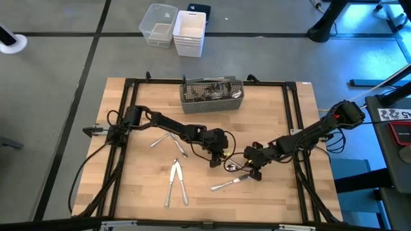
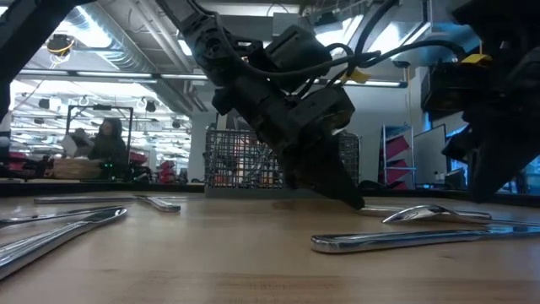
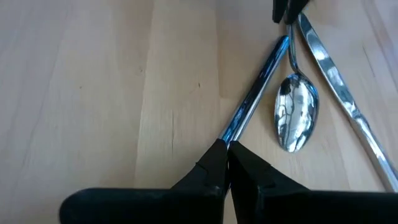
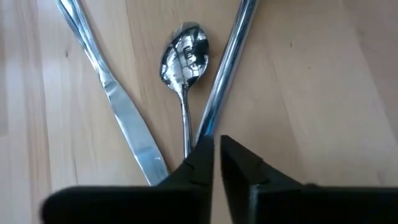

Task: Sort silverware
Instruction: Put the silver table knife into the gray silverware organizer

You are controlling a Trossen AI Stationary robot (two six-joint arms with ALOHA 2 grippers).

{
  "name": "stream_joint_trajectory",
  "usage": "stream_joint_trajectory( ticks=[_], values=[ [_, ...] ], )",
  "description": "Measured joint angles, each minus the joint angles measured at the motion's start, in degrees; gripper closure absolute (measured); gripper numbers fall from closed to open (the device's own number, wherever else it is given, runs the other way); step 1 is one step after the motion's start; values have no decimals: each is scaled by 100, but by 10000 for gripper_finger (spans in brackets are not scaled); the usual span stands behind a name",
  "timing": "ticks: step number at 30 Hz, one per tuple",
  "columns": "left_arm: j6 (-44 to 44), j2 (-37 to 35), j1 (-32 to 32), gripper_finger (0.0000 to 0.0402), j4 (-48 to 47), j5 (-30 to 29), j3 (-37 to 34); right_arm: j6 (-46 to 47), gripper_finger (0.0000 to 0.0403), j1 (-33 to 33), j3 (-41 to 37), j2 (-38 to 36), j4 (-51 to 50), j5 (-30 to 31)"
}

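Grey floor [image 1: 58,96]; white bins [image 1: 174,29]; seated person [image 2: 105,142] behind.

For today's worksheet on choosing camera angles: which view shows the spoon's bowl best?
The left wrist view: the other gripper covers the spoon's handle end, bowl fully visible. The right wrist view also shows it, handle end hidden by the fingers. The high view shows only a glint; the low view sees it edge-on.

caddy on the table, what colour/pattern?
Grey wire mesh caddy, a fine grid you can see through; the low view shows it best.
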Motion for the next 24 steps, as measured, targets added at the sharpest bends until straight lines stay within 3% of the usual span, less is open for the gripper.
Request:
stream_joint_trajectory(
  ticks=[7,11,24],
  values=[
    [-198,0,57,398,83,-5,-2,13,271,-2,4,0,-2,74],
    [-262,0,58,397,94,-26,-2,19,237,-2,11,116,11,80],
    [-422,4,60,397,189,-59,-2,18,224,7,33,538,140,485]
  ],
)
